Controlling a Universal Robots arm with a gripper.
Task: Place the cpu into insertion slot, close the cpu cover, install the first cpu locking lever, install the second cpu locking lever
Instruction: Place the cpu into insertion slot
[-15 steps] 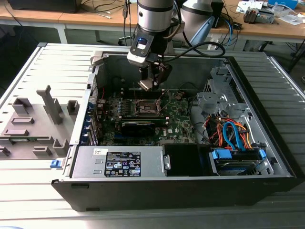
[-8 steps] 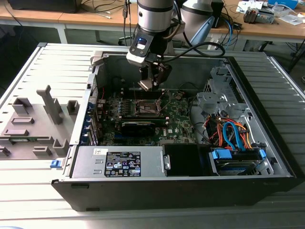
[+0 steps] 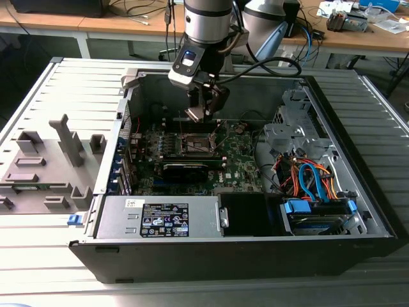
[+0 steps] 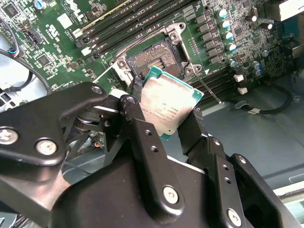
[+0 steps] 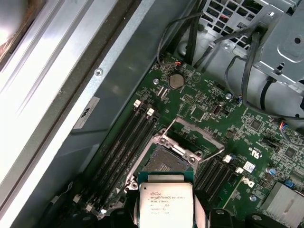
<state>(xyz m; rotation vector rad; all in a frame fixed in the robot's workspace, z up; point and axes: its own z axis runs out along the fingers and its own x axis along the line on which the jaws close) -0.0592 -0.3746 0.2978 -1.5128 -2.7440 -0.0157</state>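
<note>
My claw (image 4: 166,108) is clenched on the cpu (image 4: 172,94), fingers (image 4: 137,102) pinching two opposite edges, silvery metal face twd the cam in both wrist views. In the first wrist view the cpu (image 5: 166,202) has a green border round the metal lid & sits btwn my black finger links.

In the second wrist view it hangs just short of the insertion slot (image 4: 159,53), not touching it. Slot (image 5: 166,161) is bare, dark centre w/ silvery rim. The cpu cover (image 5: 180,146) is swung up & open on the slot's far side. A thin metal lever (image 4: 208,89) sticks out beside the slot.

Memory slots (image 5: 128,137) run along both sides of the socket on the green motherboard (image 4: 61,38); a coin battery (image 5: 176,80) lies further off.

In the exterior view my claw (image 3: 204,110) is above the slot (image 3: 195,144), inside the open PC case (image 3: 358,211). Power supply (image 3: 160,217) lies along the case's near wall; a grey fixture (image 3: 45,166) is on the exterior view's left, outside the case.
</note>
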